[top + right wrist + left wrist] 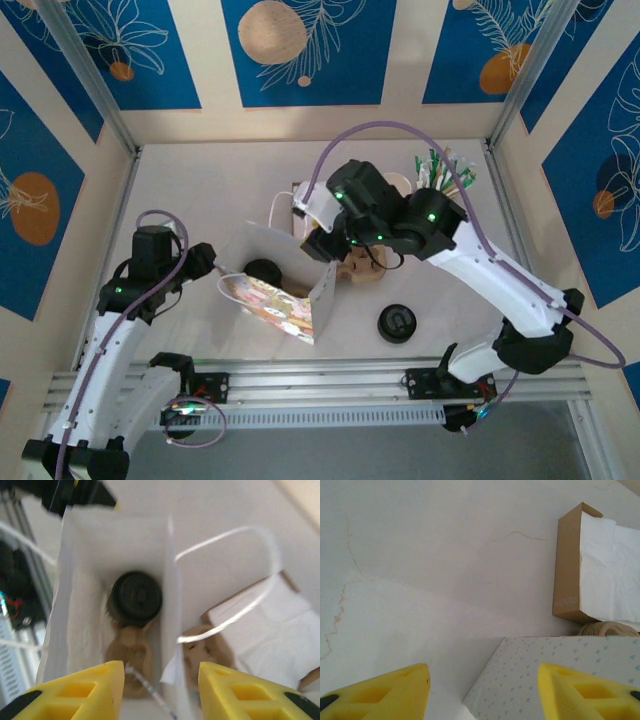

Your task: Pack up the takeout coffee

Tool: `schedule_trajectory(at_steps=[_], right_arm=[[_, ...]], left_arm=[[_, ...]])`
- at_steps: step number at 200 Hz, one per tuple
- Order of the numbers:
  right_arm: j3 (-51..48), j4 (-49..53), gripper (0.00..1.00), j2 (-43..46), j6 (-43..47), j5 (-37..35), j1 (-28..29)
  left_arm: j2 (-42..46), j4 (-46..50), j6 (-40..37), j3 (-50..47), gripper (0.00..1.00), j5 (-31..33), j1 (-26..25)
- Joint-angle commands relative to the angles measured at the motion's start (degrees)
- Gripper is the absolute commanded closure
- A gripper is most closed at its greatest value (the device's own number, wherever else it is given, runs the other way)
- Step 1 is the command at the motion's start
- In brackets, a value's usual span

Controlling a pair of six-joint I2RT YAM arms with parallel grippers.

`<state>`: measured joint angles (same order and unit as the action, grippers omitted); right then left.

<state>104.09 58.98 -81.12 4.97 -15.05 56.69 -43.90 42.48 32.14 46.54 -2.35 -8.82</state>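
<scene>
Hovering over the mouth of the paper bag [275, 308], my right end effector [161, 680] has its fingers parted with nothing between them. Straight below, the takeout coffee [131, 652] lies on the bag's floor, a black-lidded cup [136, 597] seated in its far well. The bag stands mid-tabletop, a little toward the near edge. My left end effector [482, 672] is at the bag's left rim, its fingers apart either side of a corner of the wall, and I see no firm pinch on the paper.

I judge the lift-out to be the risk. The white handle [250, 535] loops just beside my right finger, so a careless rise could hook it or drag the right wall and tip the bag. With so loose a brace on the left, the paper could fold inward and knock the cup from its well.

A tan piece [200, 652] sits outside the bag by the napkin box [280, 625]; I cannot tell what it is. A loose black lid [397, 323] lies toward the near edge.
</scene>
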Motion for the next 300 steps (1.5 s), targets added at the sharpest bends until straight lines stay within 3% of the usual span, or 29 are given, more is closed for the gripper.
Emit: schedule_trajectory(at_steps=[1,13,39,58,89,148,181,231,300], right_arm=[[-3.52,-15.87,0.56,6.79,-3.81,-6.73,-3.19],[-6.40,-21.27,0.45,8.92,-9.01,-8.65,-7.97],[-5.91,-18.23,0.44,7.33,-25.75,-0.25,-23.55],[-3.61,-13.44,0.44,2.01,-28.59,3.78,-28.37],[2.96,-7.44,0.45,-8.78,-27.74,7.21,-28.39],[10.63,-5.01,0.47,-26.41,-28.12,9.75,-27.95],[14.53,-2.50,0.47,-35.19,-27.44,5.47,-26.24],[13.78,-2.38,0.47,-41.42,-29.35,1.35,-25.94],[11.95,-5.42,0.47,-48.06,-30.37,1.82,-26.32]], left_arm=[[1.10,0.68,-1.69,0.14,0.41,1.47,-0.67],[1.14,0.76,-1.46,-0.01,0.41,1.48,-0.66],[1.01,-0.20,-1.32,-0.40,0.41,0.84,-0.65],[0.45,0.48,-1.15,-0.32,0.41,1.23,-0.64],[0.44,0.78,-1.15,-0.14,0.40,0.84,-0.65],[1.20,3.00,-1.30,0.40,0.38,1.28,-0.63],[1.77,4.16,-1.91,1.27,0.37,1.42,-0.59],[2.17,4.38,-2.04,0.83,0.36,1.65,-0.65],[1.62,3.64,-1.83,0.64,0.36,0.92,-0.59]])
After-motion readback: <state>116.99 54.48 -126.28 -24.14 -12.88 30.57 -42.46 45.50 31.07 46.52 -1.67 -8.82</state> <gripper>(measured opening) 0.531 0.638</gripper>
